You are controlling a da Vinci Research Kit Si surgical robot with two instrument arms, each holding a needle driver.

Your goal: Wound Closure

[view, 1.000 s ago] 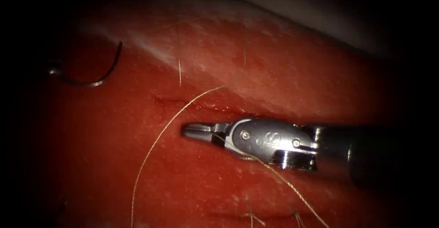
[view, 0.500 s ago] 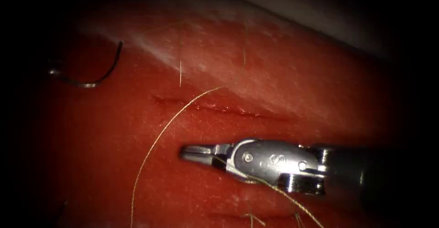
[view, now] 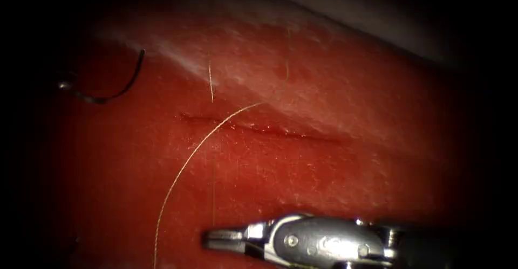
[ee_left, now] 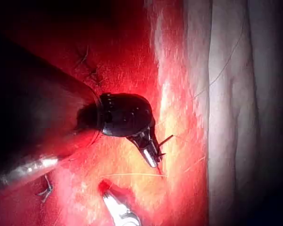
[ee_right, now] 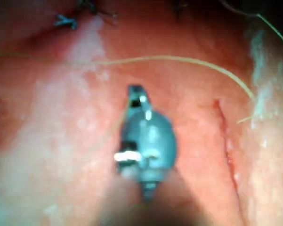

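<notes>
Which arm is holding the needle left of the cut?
Probably the left. The left tool has the needle in its jaws, over the tissue left of the cut. The right tool is far off, below the cut.

One needle (view: 102,88), one cut (view: 259,128), two hands (view: 226,238) (ee_left: 150,153).

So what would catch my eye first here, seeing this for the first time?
Probably the shiny metal right pincer, coming in from the right low in the endoscope view, its jaws together, over the red tissue. Next, the thin dark cut across the middle, with a pale thread curving from it down to the left. Far left, a dark curved needle is held in the left pincer's jaws.
</notes>
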